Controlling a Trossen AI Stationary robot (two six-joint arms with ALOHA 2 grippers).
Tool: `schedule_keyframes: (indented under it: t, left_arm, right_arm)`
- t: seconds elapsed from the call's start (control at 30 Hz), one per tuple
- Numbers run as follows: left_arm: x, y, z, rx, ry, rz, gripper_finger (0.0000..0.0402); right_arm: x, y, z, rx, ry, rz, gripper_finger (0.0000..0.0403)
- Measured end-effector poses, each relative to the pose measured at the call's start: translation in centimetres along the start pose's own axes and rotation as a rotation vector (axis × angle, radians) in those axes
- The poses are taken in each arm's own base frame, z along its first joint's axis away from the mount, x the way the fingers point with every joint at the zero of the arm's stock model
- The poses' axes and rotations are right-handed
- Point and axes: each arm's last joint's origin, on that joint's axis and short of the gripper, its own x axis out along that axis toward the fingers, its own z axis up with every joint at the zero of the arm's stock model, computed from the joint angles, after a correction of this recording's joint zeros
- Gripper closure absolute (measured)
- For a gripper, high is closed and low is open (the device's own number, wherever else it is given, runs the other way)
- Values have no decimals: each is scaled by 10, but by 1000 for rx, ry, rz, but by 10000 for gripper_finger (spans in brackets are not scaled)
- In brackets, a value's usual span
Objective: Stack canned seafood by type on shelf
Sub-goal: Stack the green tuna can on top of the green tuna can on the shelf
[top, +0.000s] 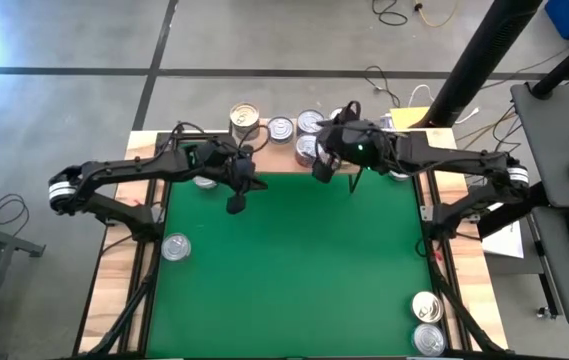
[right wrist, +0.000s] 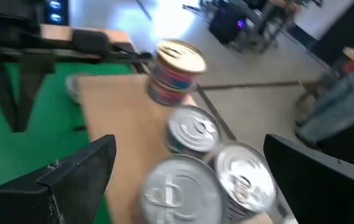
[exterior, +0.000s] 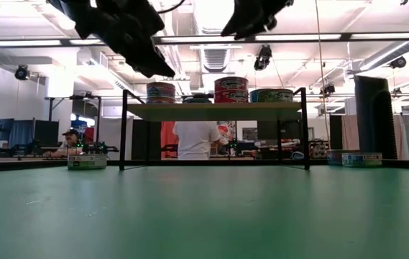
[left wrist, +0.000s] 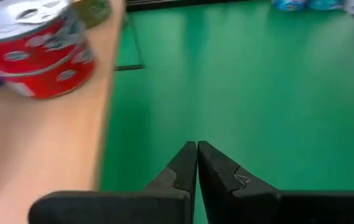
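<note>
**Both arms hanging over the shelf, cans upright on the board**

We are looking at the shelf (top: pixel 284 150), a light-wood board on thin black legs, its long axis running left to right along the far edge of the green mat (top: pixel 294 270). In the low view we are seeing the board (exterior: pixel 215 110) edge-on, level, with cans standing upright on it.

The cans are short round tins with shiny flat tops facing up. A stack with a gold top and red sides (top: pixel 245 119) is sitting at the board's left end; silver-topped ones (top: pixel 281 128) are standing beside it. One loose can (top: pixel 175 247) is lying on the mat's left edge, and two more (top: pixel 426 306) are sitting near the front right corner.

The left gripper (top: pixel 236 203) is hanging just in front of the shelf, over the mat, its fingers (left wrist: pixel 196 163) pressed together on nothing. The right gripper (top: pixel 322 170) is hovering at the board's right part, its jaws spread wide and empty above the silver-topped tins (right wrist: pixel 192 127).

A person (exterior: pixel 195 140) is standing in the room behind the table.
</note>
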Motion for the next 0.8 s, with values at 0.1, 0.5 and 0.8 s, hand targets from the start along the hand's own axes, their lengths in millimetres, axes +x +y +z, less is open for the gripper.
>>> schedule_keyframes:
  t: [0.1,0.5,0.8]
  left_arm:
    - [0,-11,2,-17,-3,-30,402]
    - [8,-67,-19,-176,179,-164,402]
    - [8,-131,-81,-381,373,-27,402]
  right_arm:
    - [-11,17,5,-36,-33,56,3]
    - [-38,86,9,23,-58,266,3]
    - [-25,167,-12,48,8,407,3]
